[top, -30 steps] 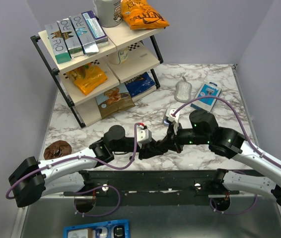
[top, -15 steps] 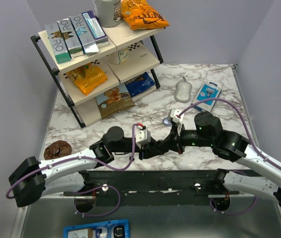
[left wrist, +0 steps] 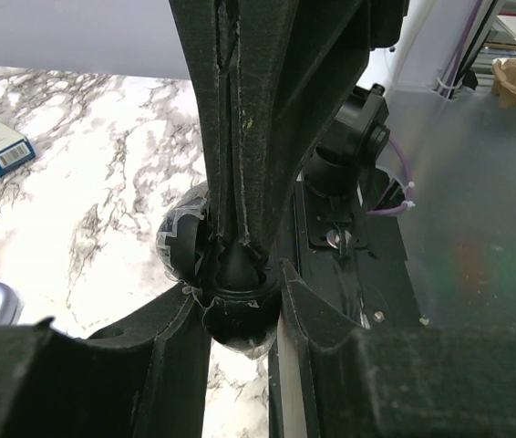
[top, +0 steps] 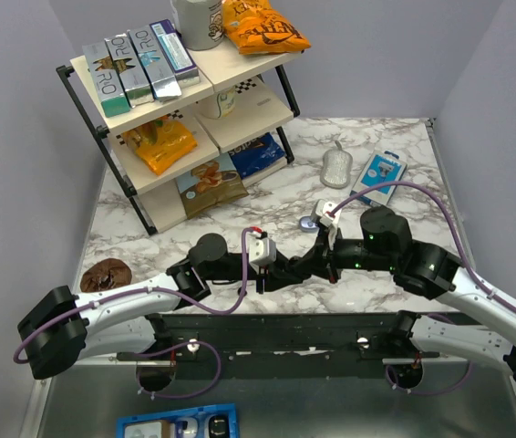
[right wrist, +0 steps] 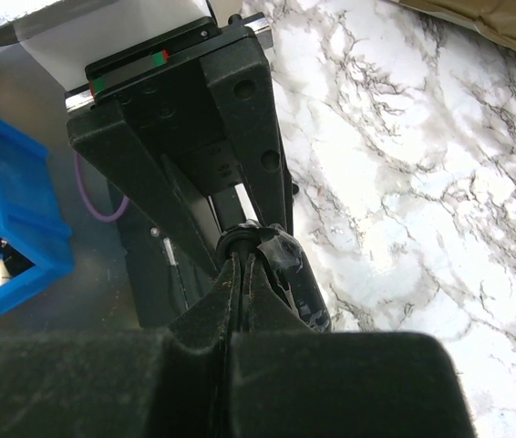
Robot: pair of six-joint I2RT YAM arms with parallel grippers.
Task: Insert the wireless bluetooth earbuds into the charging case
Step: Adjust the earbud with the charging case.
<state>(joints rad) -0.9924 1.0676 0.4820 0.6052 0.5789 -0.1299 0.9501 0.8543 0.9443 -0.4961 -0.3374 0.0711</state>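
Note:
My left gripper (left wrist: 240, 315) is shut on the black charging case (left wrist: 237, 319), which it holds well above the table, its lid (left wrist: 180, 242) swung open to the left. My right gripper (right wrist: 244, 248) is shut, and its joined fingertips (left wrist: 240, 242) press down into the case's opening. In the top view the two grippers meet tip to tip, the left gripper (top: 283, 274) beside the right gripper (top: 298, 270). The right wrist view shows the glossy lid (right wrist: 302, 283) beside my fingertips. The wireless bluetooth earbuds are hidden; the fingertips cover the inside of the case.
A shelf rack (top: 185, 109) with snack packs stands at the back left. A grey oval item (top: 335, 167) and a blue package (top: 378, 175) lie at the back right, a small silvery object (top: 311, 222) near my right wrist. A brown item (top: 106, 274) lies left. A blue bin (top: 178, 424) sits below the table.
The right arm has shifted a little to the right and its wrist has turned; the meeting point of the grippers has barely moved. Both grippers stay shut.

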